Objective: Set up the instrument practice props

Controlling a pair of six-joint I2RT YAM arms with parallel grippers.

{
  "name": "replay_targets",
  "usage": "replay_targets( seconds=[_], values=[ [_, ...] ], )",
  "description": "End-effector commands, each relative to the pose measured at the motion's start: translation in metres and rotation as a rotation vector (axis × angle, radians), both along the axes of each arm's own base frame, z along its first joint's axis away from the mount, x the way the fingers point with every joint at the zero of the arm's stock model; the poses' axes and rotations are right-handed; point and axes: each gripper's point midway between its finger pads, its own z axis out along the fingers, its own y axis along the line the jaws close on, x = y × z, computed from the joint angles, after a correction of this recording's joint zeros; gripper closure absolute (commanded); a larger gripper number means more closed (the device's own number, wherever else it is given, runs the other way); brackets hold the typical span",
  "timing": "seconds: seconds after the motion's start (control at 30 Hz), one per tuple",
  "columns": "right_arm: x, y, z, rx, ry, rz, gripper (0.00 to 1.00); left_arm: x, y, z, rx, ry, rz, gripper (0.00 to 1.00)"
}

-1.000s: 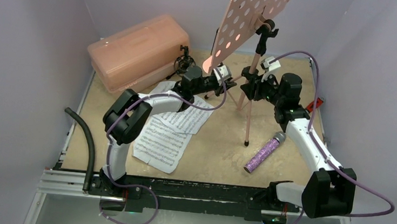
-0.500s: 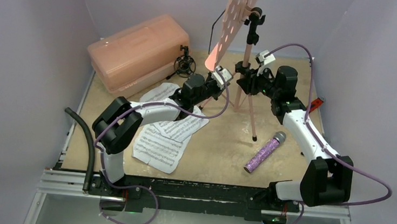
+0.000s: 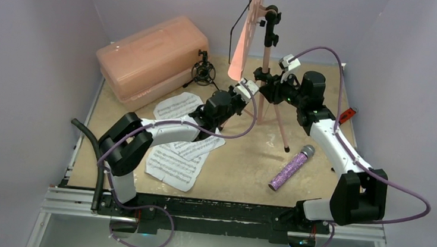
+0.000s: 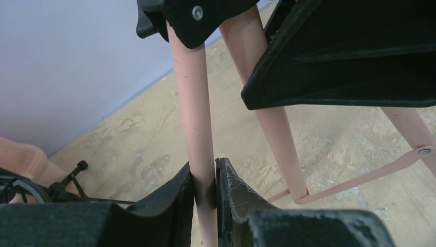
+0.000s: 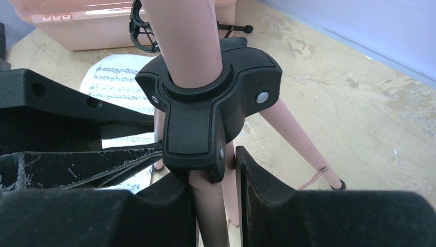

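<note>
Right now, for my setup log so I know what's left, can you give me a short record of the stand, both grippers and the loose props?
music stand: roughly upright at the back, legs spread
left gripper: shut on one pink leg
right gripper: jaws either side of the pink tube under the black hub; contact unclear
sheet-music pages: two, overlapping, flat on the table
microphone: lying on the table, front right
mini tripod: standing beside the pink case
</note>
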Motion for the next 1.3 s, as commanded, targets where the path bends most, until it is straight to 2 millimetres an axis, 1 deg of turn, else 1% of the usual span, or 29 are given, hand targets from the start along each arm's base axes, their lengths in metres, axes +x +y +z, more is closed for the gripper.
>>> replay_targets(
  seconds=[0.0,0.2,0.37,0.6,0.77,0.93,1.07,1.1,1.27],
  values=[
    [0.014,-0.023,-0.002,-0.019,0.0,-0.131,1.0,-0.011,0.019,0.027,0.023,-0.045,0.087,1.0],
    [0.014,-0.023,-0.014,-0.007,0.021,-0.143,1.0,-0.027,0.021,0.026,0.062,-0.058,0.128,1.0],
    [0.011,-0.029,-0.026,0.016,0.031,-0.182,1.0,-0.042,0.017,0.028,0.098,-0.08,0.145,1.0],
    [0.009,-0.037,-0.036,0.03,0.02,-0.227,1.0,-0.071,0.008,0.033,0.18,-0.143,0.156,1.0],
    [0.005,-0.034,-0.036,0.053,-0.035,-0.211,1.0,-0.09,0.002,0.032,0.233,-0.173,0.162,1.0],
    [0.008,-0.029,-0.034,0.062,-0.08,-0.172,1.0,-0.108,-0.009,0.03,0.251,-0.174,0.137,1.0],
    [0.015,-0.025,-0.027,0.07,-0.124,-0.15,1.0,-0.121,-0.021,0.029,0.262,-0.166,0.118,1.0],
    [0.018,-0.023,-0.027,0.069,-0.127,-0.142,1.0,-0.124,-0.024,0.028,0.268,-0.159,0.112,1.0],
    [0.03,-0.014,-0.018,0.069,-0.184,-0.088,1.0,-0.13,-0.036,0.022,0.242,-0.097,0.105,1.0]
  ],
)
